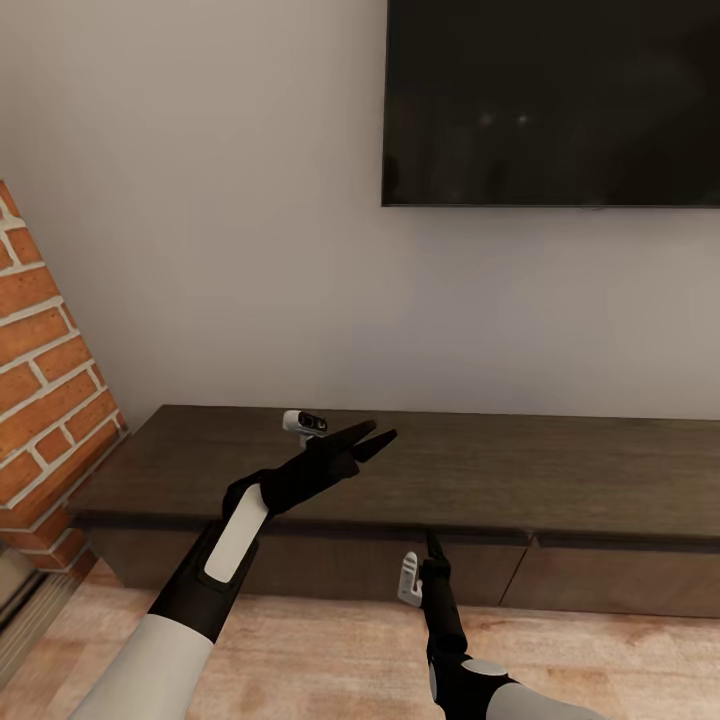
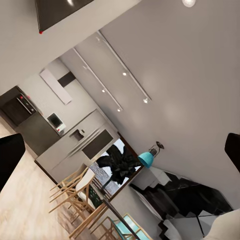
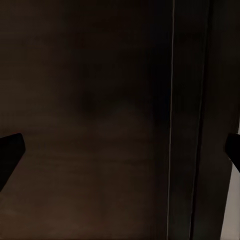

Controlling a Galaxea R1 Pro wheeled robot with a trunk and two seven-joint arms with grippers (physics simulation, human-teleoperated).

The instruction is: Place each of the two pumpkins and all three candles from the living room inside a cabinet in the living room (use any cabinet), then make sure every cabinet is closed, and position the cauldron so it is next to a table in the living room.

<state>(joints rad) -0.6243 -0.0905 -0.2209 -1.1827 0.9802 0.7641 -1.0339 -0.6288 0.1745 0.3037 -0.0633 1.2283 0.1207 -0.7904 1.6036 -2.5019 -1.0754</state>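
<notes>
Both arms at the cabinet (image 1: 420,470), nothing held.
Cabinet runs along the wall under the TV (image 1: 552,100), brick column (image 1: 45,390) at its left end; the drawer fronts in view sit flush, top bare. Left gripper (image 1: 372,438) is raised over the cabinet top, pointing up and to the right, jaws spread and empty; the left wrist view looks off across the room at a kitchen and wooden chairs (image 2: 75,195). Right gripper (image 1: 432,545) is low, right up against the cabinet's front edge near the seam between two drawers; the right wrist view has dark wood close-up, fingertips (image 3: 10,150) far apart at the frame edges, released, gripping nothing.
</notes>
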